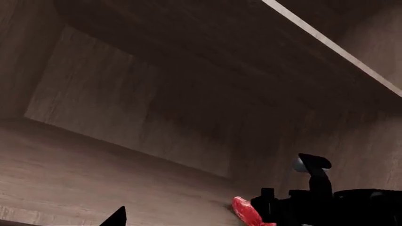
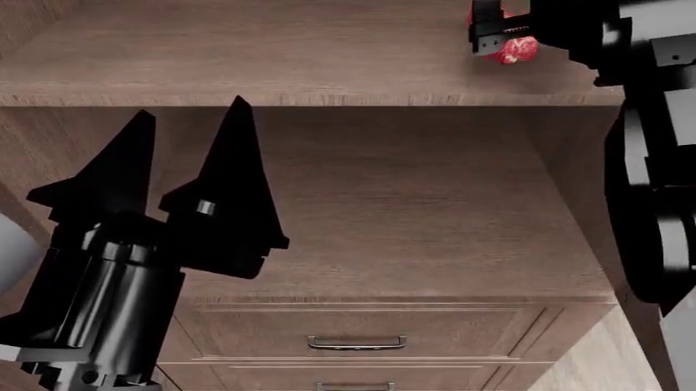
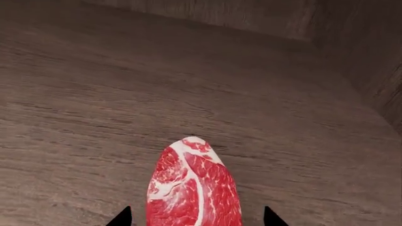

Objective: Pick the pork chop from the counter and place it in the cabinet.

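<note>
Right gripper [image 2: 495,37] sits over the cabinet [image 2: 326,85] shelf with pork chop [image 3: 193,190] between its spread tips, grip contact unclear, left gripper [image 2: 191,155] open and empty; the chop lies in from the front edge, flat on the shelf.

Two drawers [image 2: 357,330] with dark bar handles [image 2: 357,344]

The pork chop [image 3: 193,188] lies on the cabinet [image 3: 188,84] shelf, between the right end effector's [image 3: 196,217] spread fingertips [image 3: 120,217], away from the back wall.
</note>
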You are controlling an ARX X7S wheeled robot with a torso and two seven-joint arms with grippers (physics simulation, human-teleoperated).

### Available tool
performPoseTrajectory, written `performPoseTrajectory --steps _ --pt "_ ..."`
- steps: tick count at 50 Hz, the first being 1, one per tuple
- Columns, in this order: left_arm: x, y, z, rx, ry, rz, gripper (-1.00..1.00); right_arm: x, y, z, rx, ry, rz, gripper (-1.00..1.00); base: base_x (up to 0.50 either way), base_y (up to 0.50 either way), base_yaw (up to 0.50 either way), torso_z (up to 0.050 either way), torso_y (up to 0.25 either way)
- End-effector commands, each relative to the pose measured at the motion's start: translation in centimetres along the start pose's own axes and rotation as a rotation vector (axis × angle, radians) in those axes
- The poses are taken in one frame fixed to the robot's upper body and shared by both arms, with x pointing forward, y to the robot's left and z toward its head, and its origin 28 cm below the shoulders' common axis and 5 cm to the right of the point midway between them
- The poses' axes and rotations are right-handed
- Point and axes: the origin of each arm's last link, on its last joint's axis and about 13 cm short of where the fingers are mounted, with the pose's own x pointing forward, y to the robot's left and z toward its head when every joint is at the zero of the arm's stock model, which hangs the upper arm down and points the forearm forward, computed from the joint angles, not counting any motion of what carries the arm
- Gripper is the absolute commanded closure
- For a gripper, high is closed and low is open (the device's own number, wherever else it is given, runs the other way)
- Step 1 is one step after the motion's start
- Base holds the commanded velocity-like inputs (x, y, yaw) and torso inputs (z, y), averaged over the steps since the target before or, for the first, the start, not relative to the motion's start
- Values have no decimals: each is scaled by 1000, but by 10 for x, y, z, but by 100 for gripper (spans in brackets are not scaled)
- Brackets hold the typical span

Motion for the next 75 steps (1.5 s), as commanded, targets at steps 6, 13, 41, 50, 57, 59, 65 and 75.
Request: performPoseTrajectory --steps 6,13,41,50,57,59,65,75 --pt "-2 -3 1 3 0 -11 -100 -9 4 19 34 -151 71 -100 0 0 0 0 0" --pt "-3 -3 0 11 6 -12 -100 -12 14 4 56 -221 113 -100 0 0 0 0 0" --pt "-4 -6 -1 25 12 -27 -100 -57 36 -23 95 -411 248 -100 0 0 0 0 0" --pt "-5 -7 -1 24 15 -31 -100 -71 50 -39 69 -435 302 -100 0 0 0 0 0" --pt "-5 -8 -1 25 13 -34 -100 -80 58 -46 53 -459 337 -100 0 0 0 0 0" --pt "-6 -8 0 26 12 -33 -100 -83 61 -49 55 -468 350 -100 0 0 0 0 0" --pt "-6 -9 0 29 11 -38 -100 -91 68 -53 59 -497 385 -100 0 0 0 0 0" --pt "-5 -8 -1 36 13 -34 -100 -101 71 -60 85 -542 411 -100 0 0 0 0 0"
